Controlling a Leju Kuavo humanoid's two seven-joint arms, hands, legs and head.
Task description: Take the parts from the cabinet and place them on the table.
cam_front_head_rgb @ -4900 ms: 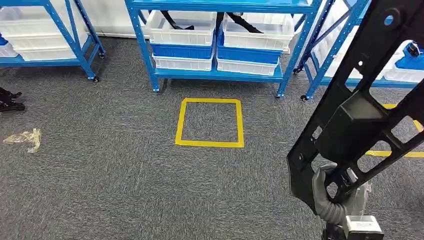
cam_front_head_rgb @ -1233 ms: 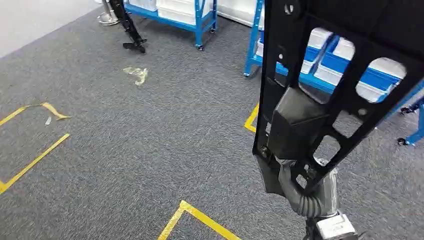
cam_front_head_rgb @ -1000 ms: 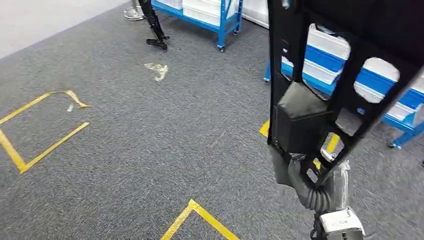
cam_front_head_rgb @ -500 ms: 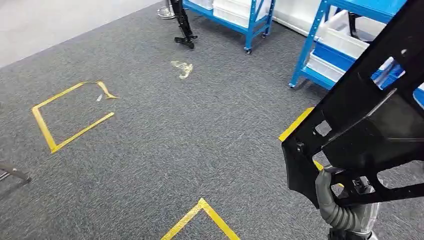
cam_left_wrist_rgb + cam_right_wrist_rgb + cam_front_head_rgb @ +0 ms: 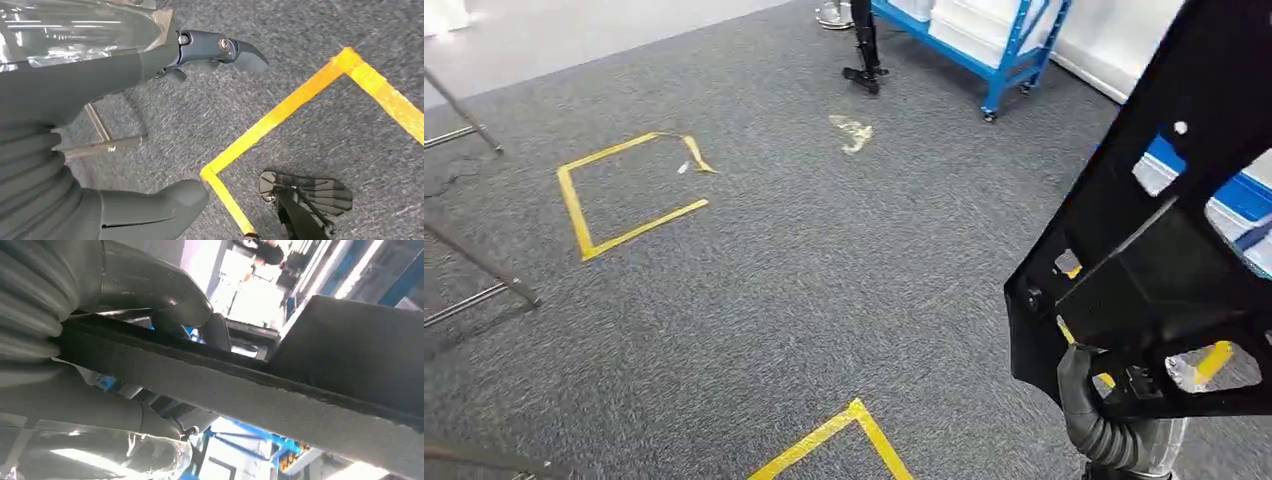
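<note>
One black plastic part rises at the right of our head view: a flat, matte frame pierced by angular cut-outs, with a boxy block moulded into its middle. Our right hand grips its lower end, the ribbed grey cover and thumb wrapped around a bar of the frame; in the right wrist view the thumb presses on the part's rough, grainy edge. Our left hand hangs over the floor holding nothing, its dark fingers well apart from the thick grey thumb. The carpet is coarse grey pile. Yellow tape marks a square at the far left and a corner near us. A blue metal rack with white bins stands at the far right.
</note>
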